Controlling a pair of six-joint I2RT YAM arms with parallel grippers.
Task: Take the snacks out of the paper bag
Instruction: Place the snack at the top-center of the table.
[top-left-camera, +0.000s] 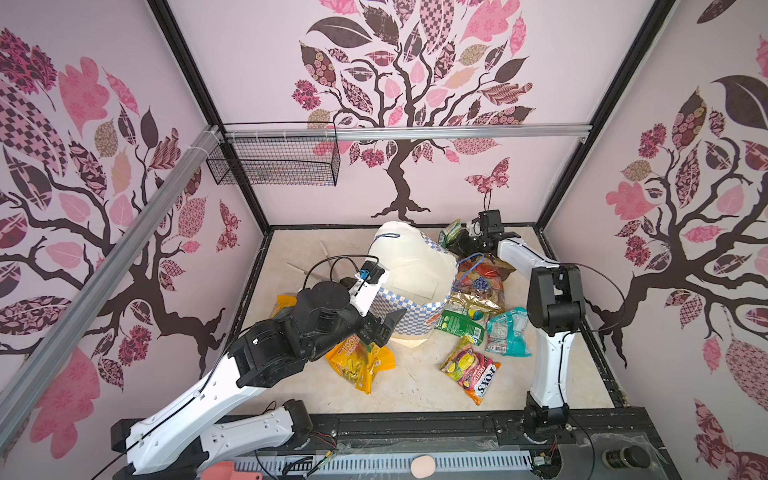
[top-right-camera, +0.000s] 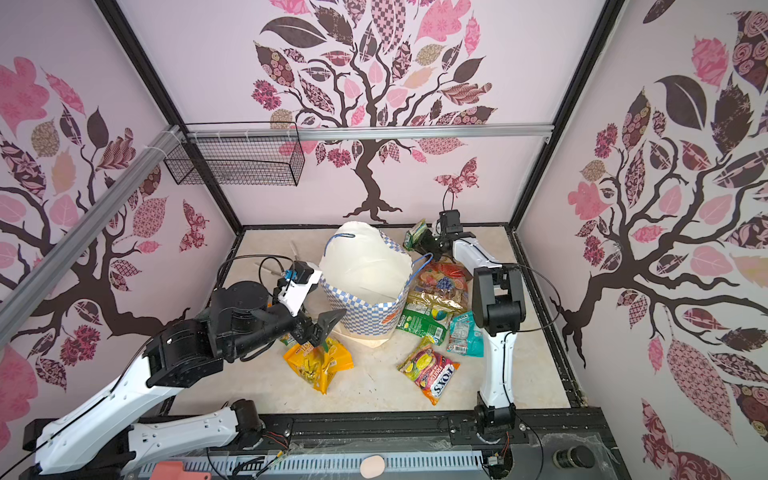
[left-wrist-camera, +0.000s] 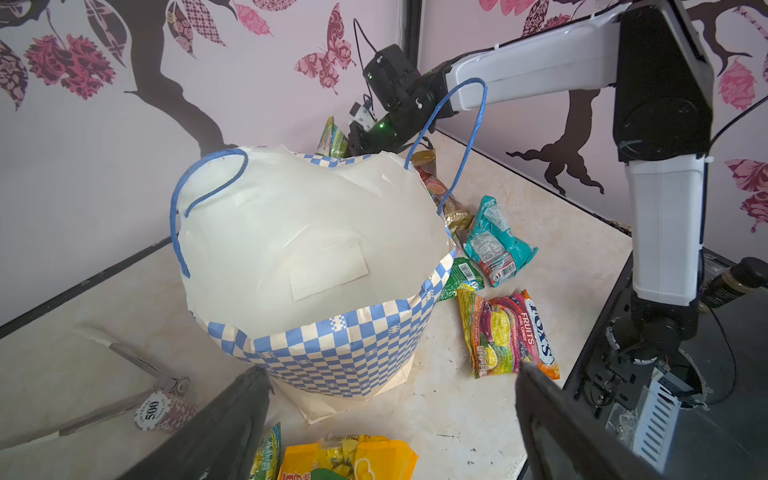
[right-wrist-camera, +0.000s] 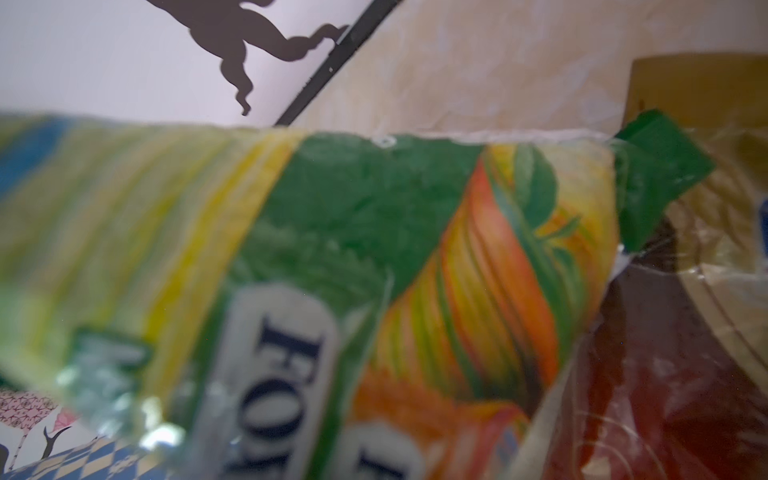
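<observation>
Snacks (top-left-camera: 461, 322) lie on both sides of the paper bag (top-left-camera: 415, 318), which stands upright with its mouth open on a pale marbled table (top-left-camera: 415, 390). Walls papered with pink-and-brown trees box the table in. A black wire basket (top-left-camera: 274, 160) hangs on the rail, high above and well away from the left gripper (top-left-camera: 390, 327). That gripper's jaws are spread wide and hold nothing. The bag's checkered wall is just ahead of them and a yellow-orange packet (top-left-camera: 359, 361) lies far below. Bare table runs from that packet to the front edge.

Beyond the bag, a fruit-print packet (top-left-camera: 482, 278), a gold packet (top-left-camera: 473, 299) and a teal packet (top-left-camera: 509, 332) crowd together. A multicolour FOX'S packet (top-left-camera: 471, 372) lies apart, nearer the front. The right gripper (top-left-camera: 457, 243) sits past the bag's far rim, close to the back wall, its jaws pinched on a green FOX'S packet (top-left-camera: 451, 230).

Only the left wrist view clearly shows metal scissors (left-wrist-camera: 176, 384) and a poker chip (left-wrist-camera: 153, 409) beside the left jaws. The right wrist view is filled by the held packet, blurred.
</observation>
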